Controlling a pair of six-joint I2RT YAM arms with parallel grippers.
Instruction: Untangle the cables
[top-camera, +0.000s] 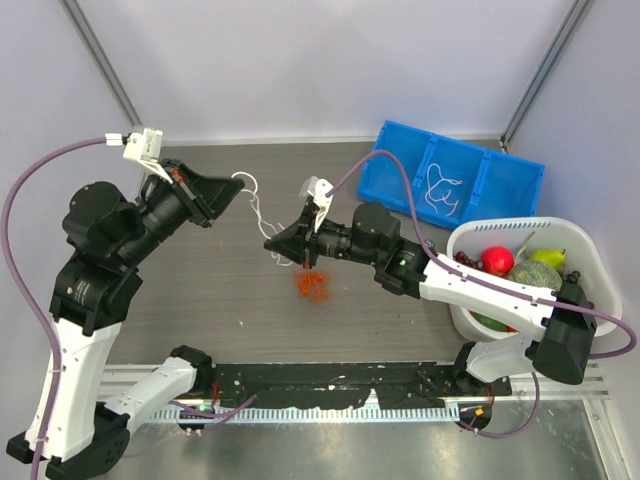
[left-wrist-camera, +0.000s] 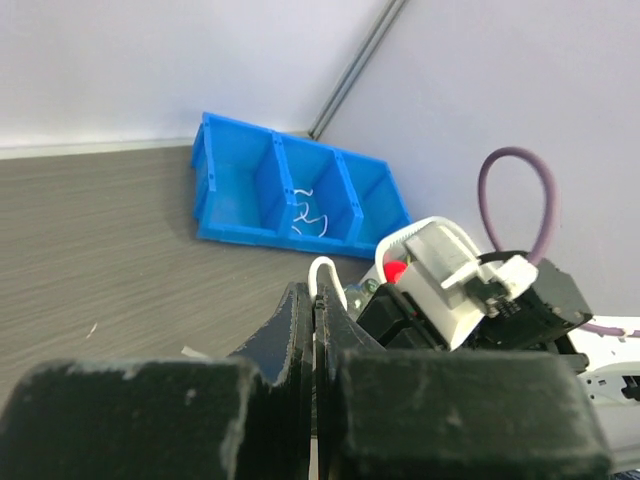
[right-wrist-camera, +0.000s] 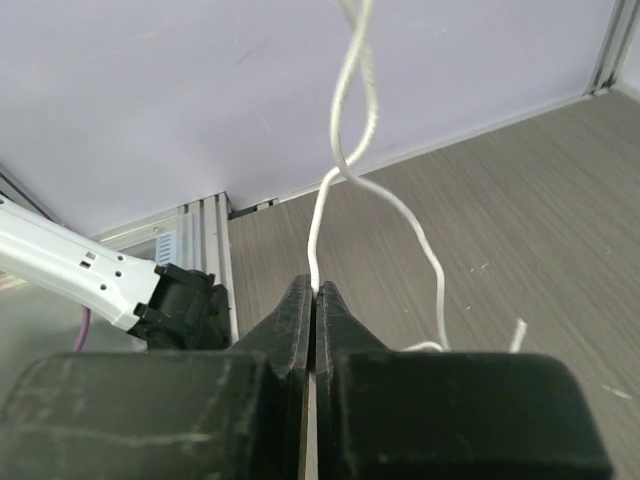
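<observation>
Right claw (right-wrist-camera: 314, 296) clamped on white cable (right-wrist-camera: 352, 120), left claw (left-wrist-camera: 315, 298) gripping other end

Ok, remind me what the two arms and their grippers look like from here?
The left arm and right arm match: white links, bulky black joints. The left gripper and right gripper are black wedges with flat matte jaws. A white camera block tops each wrist, trailing a purple cable.
</observation>
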